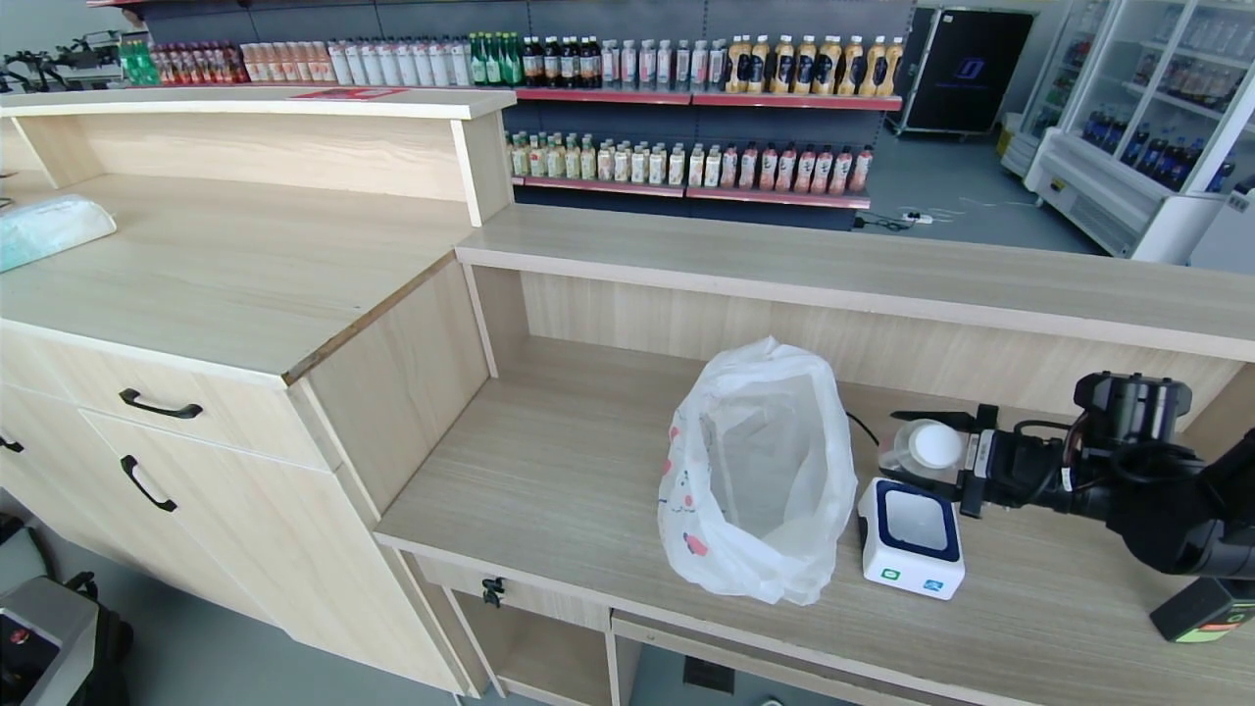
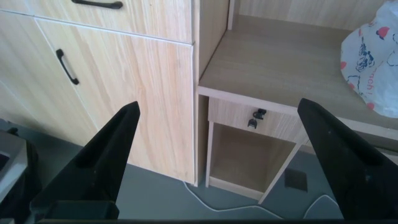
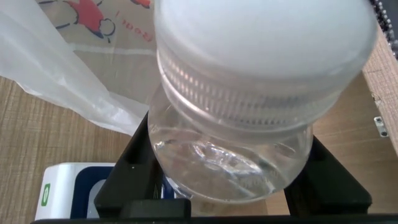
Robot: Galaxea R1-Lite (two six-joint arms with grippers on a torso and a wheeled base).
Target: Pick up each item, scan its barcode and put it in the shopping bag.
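My right gripper [image 1: 922, 446] is shut on a clear plastic bottle [image 1: 922, 448] with a white cap [image 3: 264, 46], holding it above the counter just behind the scanner. The white scanner [image 1: 912, 537] with a dark blue-framed window sits on the counter under the bottle, its corner visible as the scanner [image 3: 74, 190] in the right wrist view. A white, open-mouthed shopping bag [image 1: 760, 471] with red print stands to the scanner's left, close to the bottle. My left gripper [image 2: 217, 162] hangs open and empty high in front of the counter, left of the bag [image 2: 373, 62].
The wooden counter [image 1: 549, 461] has a raised back ledge [image 1: 863, 275] behind the bag. A taller cabinet [image 1: 225, 275] with drawers stands to the left. A cable runs behind the scanner. A dark object with a green label [image 1: 1204, 610] lies at the counter's right end.
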